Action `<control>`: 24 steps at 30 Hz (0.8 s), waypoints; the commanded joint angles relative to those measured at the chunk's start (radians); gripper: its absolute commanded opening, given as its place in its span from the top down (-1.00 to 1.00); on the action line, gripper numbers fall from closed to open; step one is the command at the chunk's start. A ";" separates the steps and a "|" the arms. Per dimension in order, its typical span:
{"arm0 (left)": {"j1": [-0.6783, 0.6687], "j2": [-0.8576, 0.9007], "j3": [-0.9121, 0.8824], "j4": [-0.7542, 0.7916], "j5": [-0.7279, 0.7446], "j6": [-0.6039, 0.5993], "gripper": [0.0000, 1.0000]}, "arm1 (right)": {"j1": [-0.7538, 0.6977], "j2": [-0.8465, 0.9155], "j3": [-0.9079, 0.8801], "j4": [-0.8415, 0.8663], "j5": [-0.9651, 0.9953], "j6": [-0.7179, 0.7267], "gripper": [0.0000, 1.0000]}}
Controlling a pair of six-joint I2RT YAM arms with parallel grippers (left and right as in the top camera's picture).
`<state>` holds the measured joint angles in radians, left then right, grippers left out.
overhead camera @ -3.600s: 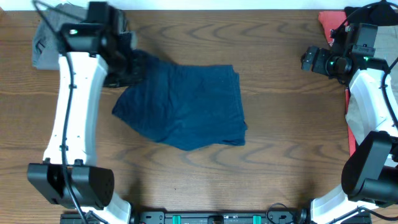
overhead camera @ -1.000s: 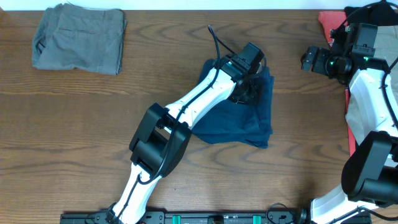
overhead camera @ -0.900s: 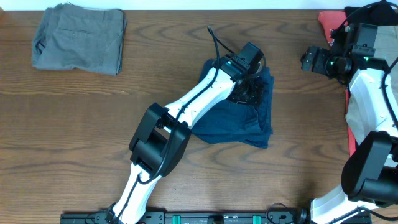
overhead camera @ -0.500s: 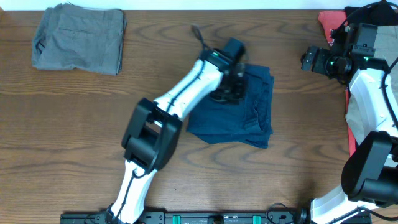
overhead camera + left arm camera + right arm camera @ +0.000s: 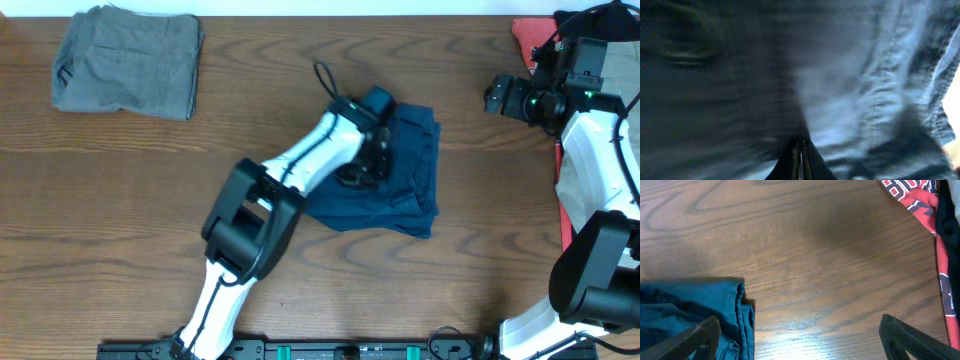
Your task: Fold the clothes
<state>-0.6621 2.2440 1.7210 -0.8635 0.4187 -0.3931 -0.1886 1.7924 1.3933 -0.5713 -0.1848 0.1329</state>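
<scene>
The left gripper is sitting on the folded navy shorts lying mid-table, its fingertips seemingly closed together in the blurred wrist view. The right gripper is hanging with its fingers spread wide over the wooden table, near the shorts' corner.

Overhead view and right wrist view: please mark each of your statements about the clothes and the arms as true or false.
1. The grey shorts lie folded at the far left corner of the table. True.
2. The right gripper holds the blue shorts. False: it is open above bare wood, apart from them.
3. The left arm reaches over the blue shorts. True.
4. The red garment lies beside the grey shorts. False: it lies at the opposite, right edge, near the right arm.
</scene>
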 commanded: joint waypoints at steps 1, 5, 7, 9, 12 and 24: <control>-0.042 -0.026 -0.042 0.039 -0.004 -0.039 0.88 | -0.007 -0.023 0.015 -0.001 0.002 0.008 -0.99; -0.079 -0.026 -0.055 0.078 -0.003 -0.058 0.88 | -0.006 -0.023 0.015 -0.001 0.002 0.008 -0.99; -0.092 -0.026 -0.055 0.089 -0.003 -0.058 0.88 | -0.006 -0.023 0.015 -0.001 0.002 0.008 -0.99; -0.101 -0.026 -0.055 0.098 -0.004 -0.062 0.88 | -0.007 -0.023 0.015 -0.001 0.002 0.008 -0.98; -0.102 -0.026 -0.055 0.107 -0.004 -0.069 0.88 | -0.008 -0.023 0.015 -0.001 0.002 0.008 -0.99; 0.039 -0.026 -0.055 -0.086 -0.107 -0.052 0.88 | -0.008 -0.023 0.015 -0.001 0.002 0.008 -0.99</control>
<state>-0.6910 2.2402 1.6798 -0.9112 0.4026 -0.4480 -0.1886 1.7924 1.3933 -0.5713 -0.1848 0.1329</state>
